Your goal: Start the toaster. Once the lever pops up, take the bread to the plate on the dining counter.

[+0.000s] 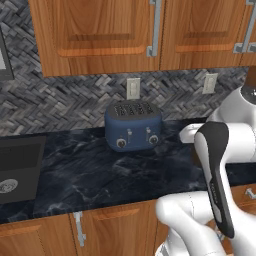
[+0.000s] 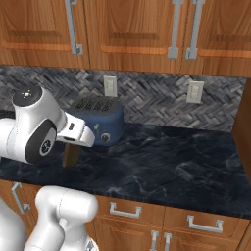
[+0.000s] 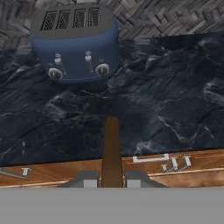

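Carrying step in hand: tool point(image 3: 112, 177) clamped on the bread point(image 3: 112, 148), edge-on at lower centre of the hand view, toaster point(image 3: 75, 43) upper left on the black tabletop point(image 3: 175, 96); next move calls for finding the plate.

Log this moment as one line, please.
gripper: shut on bread | bread: held edge-on above worktop | toaster: on worktop, apart from gripper

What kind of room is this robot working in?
Most likely a home kitchen: a blue toaster on a black marbled worktop, wooden wall cabinets above, and a sink at the left.
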{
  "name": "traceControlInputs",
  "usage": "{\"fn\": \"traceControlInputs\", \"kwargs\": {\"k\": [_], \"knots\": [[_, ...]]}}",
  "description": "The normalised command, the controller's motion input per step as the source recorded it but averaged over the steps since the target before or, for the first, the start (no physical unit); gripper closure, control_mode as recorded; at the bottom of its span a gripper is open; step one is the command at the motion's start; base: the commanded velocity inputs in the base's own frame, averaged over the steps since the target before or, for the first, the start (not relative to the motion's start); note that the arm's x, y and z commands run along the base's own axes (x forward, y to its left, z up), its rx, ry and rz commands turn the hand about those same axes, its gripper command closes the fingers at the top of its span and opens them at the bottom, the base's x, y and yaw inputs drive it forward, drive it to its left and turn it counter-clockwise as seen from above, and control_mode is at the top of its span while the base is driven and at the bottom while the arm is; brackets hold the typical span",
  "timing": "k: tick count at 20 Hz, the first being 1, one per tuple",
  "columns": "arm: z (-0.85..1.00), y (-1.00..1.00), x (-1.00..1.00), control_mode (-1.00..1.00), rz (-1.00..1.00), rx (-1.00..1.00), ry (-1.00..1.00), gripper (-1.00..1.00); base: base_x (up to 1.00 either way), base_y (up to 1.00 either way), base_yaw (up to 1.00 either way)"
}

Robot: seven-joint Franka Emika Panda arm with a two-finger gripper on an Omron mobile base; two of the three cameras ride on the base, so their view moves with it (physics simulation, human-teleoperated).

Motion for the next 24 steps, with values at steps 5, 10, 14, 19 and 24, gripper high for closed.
{"fn": "traceControlInputs", "kwargs": {"k": [5, 10, 14, 19, 24], "knots": [[0.0, 0.0, -0.06, 1.0, 0.01, 0.0, 0.0, 1.0, -0.23, 0.02, 0.04], [0.0, 0.0, 0.0, 1.0, 0.0, 0.0, 0.0, 1.0, -0.69, 0.2, 0.35], [0.0, 0.0, 0.0, 1.0, 0.0, 0.0, 0.0, 1.0, -0.64, 0.48, 0.73], [0.0, 0.0, 0.0, 1.0, 0.0, 0.0, 0.0, 1.0, -0.44, 0.7, 0.93], [0.0, 0.0, 0.0, 1.0, 0.0, 0.0, 0.0, 1.0, -0.3, 0.41, 1.0]]}}
